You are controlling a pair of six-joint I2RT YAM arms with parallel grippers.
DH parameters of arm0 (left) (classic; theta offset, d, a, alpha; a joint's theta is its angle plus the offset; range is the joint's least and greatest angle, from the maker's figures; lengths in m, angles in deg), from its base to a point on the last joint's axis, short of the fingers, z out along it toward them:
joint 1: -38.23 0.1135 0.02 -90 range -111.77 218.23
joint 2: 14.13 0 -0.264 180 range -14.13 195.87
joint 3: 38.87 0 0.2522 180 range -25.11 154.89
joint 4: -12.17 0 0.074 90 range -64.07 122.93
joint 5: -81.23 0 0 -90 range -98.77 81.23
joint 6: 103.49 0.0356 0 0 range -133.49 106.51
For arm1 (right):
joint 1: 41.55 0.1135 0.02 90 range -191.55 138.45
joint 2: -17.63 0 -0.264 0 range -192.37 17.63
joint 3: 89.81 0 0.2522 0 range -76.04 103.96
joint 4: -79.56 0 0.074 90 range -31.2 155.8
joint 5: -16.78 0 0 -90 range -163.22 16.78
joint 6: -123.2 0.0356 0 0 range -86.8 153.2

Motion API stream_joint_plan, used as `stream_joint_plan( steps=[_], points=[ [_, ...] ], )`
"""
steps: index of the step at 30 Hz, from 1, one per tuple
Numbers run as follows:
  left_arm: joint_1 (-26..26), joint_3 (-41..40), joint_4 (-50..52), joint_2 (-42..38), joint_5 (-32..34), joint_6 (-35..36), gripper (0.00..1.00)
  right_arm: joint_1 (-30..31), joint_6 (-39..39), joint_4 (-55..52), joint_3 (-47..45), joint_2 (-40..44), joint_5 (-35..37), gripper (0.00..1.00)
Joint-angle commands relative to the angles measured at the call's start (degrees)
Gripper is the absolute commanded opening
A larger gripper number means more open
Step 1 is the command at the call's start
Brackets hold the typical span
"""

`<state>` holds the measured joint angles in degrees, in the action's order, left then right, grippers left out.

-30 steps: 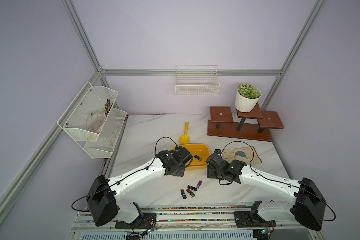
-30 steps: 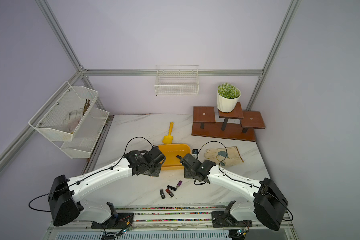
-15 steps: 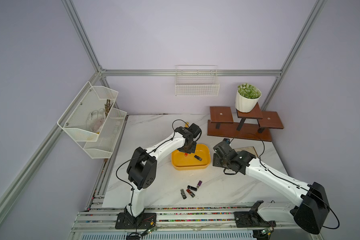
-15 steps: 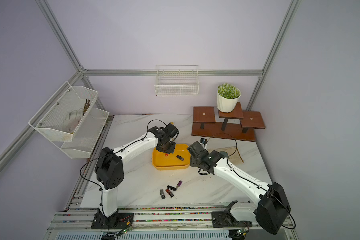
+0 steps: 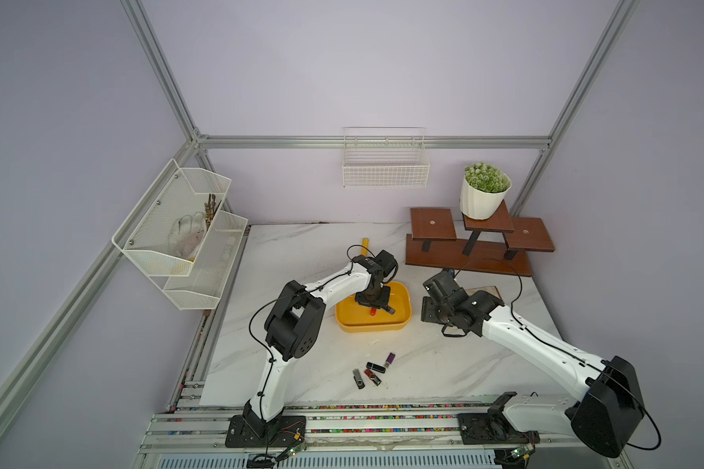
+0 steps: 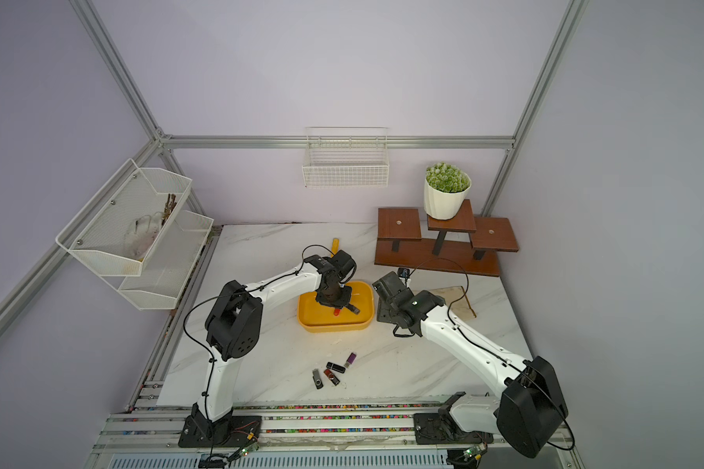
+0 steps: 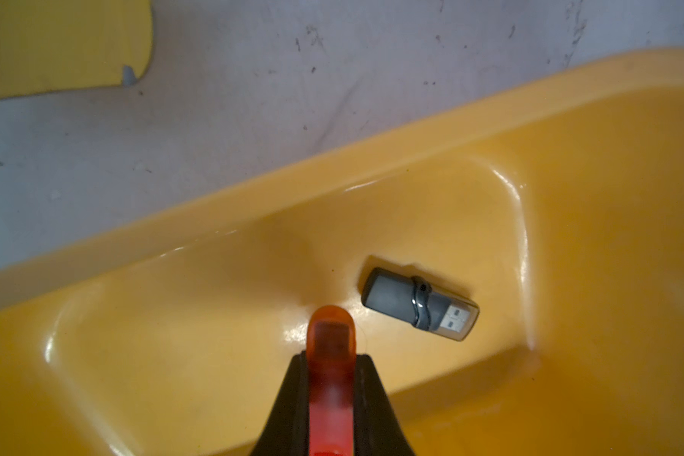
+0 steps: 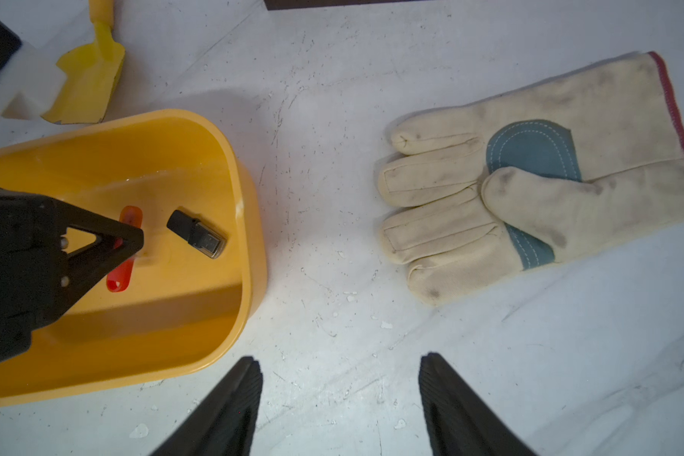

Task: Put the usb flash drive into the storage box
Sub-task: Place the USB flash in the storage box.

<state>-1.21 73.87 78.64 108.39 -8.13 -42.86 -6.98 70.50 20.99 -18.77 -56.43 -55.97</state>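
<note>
While both top views give us only a red speck under the left gripper [image 5: 373, 307] inside the yellow storage box [image 5: 383, 325], the left wrist view shows its jaws clamped on a red flash drive [image 7: 331, 335], held within the box just beside a black flash drive [image 7: 419, 304] lying on the floor; whether the red one's tip touches down we cannot tell. In the right wrist view we see a glove [image 8: 549, 177] that the arm mostly hides from above, and the right gripper [image 8: 340, 379], jaws wide apart and holding nothing, over the table [image 8: 332, 197] between box and glove
</note>
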Motion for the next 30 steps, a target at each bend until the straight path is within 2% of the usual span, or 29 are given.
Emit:
stream_joint_plan(
  steps=[1, 11, 18, 30],
  points=[
    [-0.2, -0.6, -2.6, 0.2, -0.5, -1.4, 0.0, -0.5, -0.8, -1.0, -0.5, -0.2, -0.5, 0.69],
    [-1.1, -1.0, -2.7, 2.3, 2.6, -5.0, 0.0, -0.9, -0.8, -1.0, -1.4, 1.4, -0.3, 0.7],
    [-1.3, 0.4, -2.7, 4.0, 2.2, -5.5, 0.0, -1.2, -1.0, -1.0, -2.0, 1.7, -0.6, 0.7],
    [-1.3, 7.7, -1.4, 8.9, 2.6, -4.5, 0.0, -2.0, -1.4, -1.0, -2.3, 2.0, -0.6, 0.7]
  ],
)
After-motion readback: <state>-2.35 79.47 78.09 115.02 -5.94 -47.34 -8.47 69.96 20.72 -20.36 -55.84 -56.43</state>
